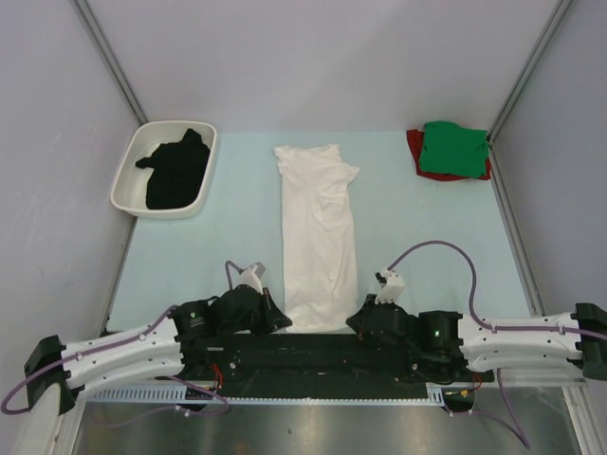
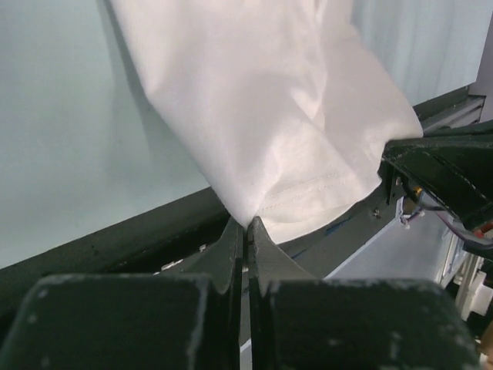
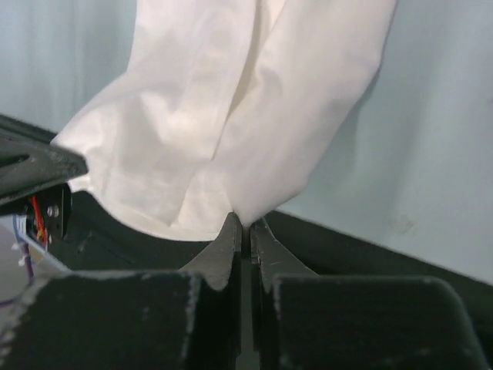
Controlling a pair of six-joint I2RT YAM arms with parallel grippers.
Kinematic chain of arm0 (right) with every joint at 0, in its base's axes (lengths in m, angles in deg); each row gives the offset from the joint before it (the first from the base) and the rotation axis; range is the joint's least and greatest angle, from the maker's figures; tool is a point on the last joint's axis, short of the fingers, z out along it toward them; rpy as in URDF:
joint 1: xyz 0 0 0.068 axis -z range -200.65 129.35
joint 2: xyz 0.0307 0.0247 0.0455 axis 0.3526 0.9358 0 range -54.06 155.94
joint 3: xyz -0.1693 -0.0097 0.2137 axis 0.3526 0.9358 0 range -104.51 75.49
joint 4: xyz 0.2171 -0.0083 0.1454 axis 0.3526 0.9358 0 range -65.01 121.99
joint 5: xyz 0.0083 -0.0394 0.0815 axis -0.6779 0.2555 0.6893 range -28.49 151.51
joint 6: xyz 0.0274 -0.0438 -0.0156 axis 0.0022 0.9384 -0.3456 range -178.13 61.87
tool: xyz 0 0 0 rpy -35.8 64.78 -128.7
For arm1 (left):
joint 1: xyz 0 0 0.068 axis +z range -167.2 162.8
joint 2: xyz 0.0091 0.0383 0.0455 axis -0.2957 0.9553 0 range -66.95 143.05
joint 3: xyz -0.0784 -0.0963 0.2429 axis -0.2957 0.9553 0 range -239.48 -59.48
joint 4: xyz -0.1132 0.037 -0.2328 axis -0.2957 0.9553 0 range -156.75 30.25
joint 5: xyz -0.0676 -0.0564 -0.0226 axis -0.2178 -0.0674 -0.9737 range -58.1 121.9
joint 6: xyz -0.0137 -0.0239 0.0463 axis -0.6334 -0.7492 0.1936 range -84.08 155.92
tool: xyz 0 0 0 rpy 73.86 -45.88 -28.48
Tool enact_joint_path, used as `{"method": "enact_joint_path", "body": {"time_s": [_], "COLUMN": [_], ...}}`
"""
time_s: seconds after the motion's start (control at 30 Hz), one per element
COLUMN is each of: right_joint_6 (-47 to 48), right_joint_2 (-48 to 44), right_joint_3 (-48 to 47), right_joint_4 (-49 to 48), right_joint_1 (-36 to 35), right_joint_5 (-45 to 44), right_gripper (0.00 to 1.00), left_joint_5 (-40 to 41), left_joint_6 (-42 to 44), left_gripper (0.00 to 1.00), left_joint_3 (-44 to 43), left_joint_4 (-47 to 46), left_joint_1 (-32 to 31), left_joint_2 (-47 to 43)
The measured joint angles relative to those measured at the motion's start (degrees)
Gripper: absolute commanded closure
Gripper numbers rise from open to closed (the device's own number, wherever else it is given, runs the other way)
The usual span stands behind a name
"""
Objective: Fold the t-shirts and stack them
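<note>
The white t-shirt (image 1: 318, 227) lies as a long narrow strip down the middle of the worktop (image 1: 209, 256). Its collar end is toward 12 o'clock and its stitched hem is at 6, reaching the dark rail at the near edge. My left pincer (image 2: 246, 227) is clenched on the hem corner at 7 o'clock, and my right pincer (image 3: 245, 227) is clenched on the corner at 5. On each, the tips are pressed together with a small bite of white cloth between them.

I judge that I hold both near corners at once so the hem can rise level and travel toward 12, halving the strip without skewing it. The grips are shallow, so a corner could slip if I pull unevenly.

At 1 o'clock the green t-shirt (image 1: 455, 147) sits folded on the red t-shirt (image 1: 413, 142), probably the stack this one joins. At 10 o'clock the black t-shirt (image 1: 175, 171) lies crumpled in the white tray (image 1: 128, 194), not yet folded.
</note>
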Motion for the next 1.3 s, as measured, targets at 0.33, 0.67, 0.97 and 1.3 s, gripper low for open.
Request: {"method": "enact_joint_path", "body": {"time_s": [0.33,0.67,0.97,1.3], "right_joint_6": [13.16,23.34,27.89,29.4], "right_joint_2": [-1.81,14.29,29.49,41.92], "right_joint_3": [-1.42,-9.33,-17.49,-23.1], "right_joint_4": [-3.56,-15.39,-22.75,-26.93], "right_joint_1": [18.75,37.55,45.66,51.45], "right_joint_5": [6.58,22.05,28.92,33.9], "right_gripper": [1.0,1.0,1.0,1.0], "left_joint_5": [1.51,-5.18,-10.23,-15.63], "left_joint_6": [7.5,17.42,22.49,25.03], "left_gripper": [1.0,1.0,1.0,1.0], "left_joint_3": [-9.86,-17.09,-24.26,-30.42], "left_joint_4": [-1.44,-8.87,-14.95,-20.9], "left_joint_1": [9.46,23.06,30.8,36.92], "left_joint_2": [7.32,22.62,36.89,50.27]}}
